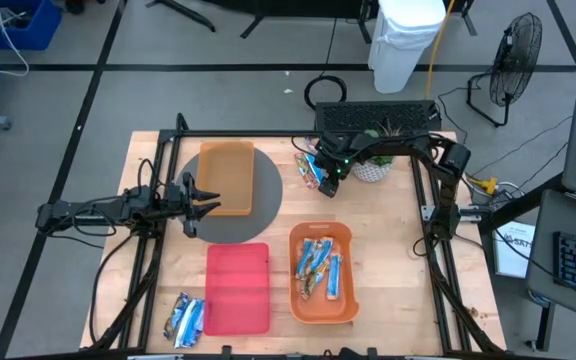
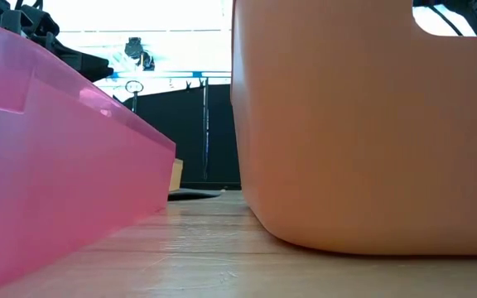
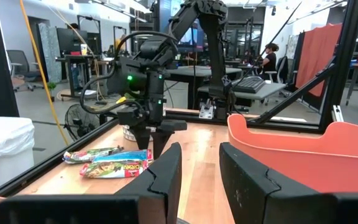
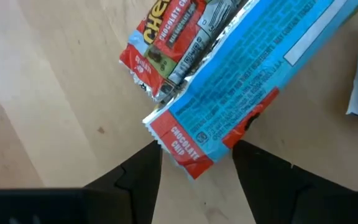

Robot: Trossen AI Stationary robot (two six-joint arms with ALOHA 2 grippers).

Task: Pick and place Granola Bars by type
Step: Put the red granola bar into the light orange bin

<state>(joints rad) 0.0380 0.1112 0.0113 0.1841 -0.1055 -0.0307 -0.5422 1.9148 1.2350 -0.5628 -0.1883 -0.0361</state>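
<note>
A small heap of granola bars (image 1: 311, 168) lies at the far middle of the table; a blue bar with a red end (image 4: 253, 81) lies over a red one (image 4: 166, 43). My right gripper (image 4: 196, 150) points down over this heap, open, with one finger on each side of the blue bar's red end (image 4: 180, 142). Several blue bars (image 1: 320, 268) lie in the orange tray (image 1: 346, 310). Silvery bars (image 1: 186, 318) rest on the table at the near left. My left gripper (image 1: 208, 198) is open and hovers over the grey round mat (image 1: 268, 215).
A second orange tray (image 1: 228, 178) sits on the grey mat at the far left. A pink-red tray (image 1: 238, 288) lies near the front, beside the silvery bars. A small potted plant (image 1: 373, 165) stands just right of the heap. Bare wood shows at the right side.
</note>
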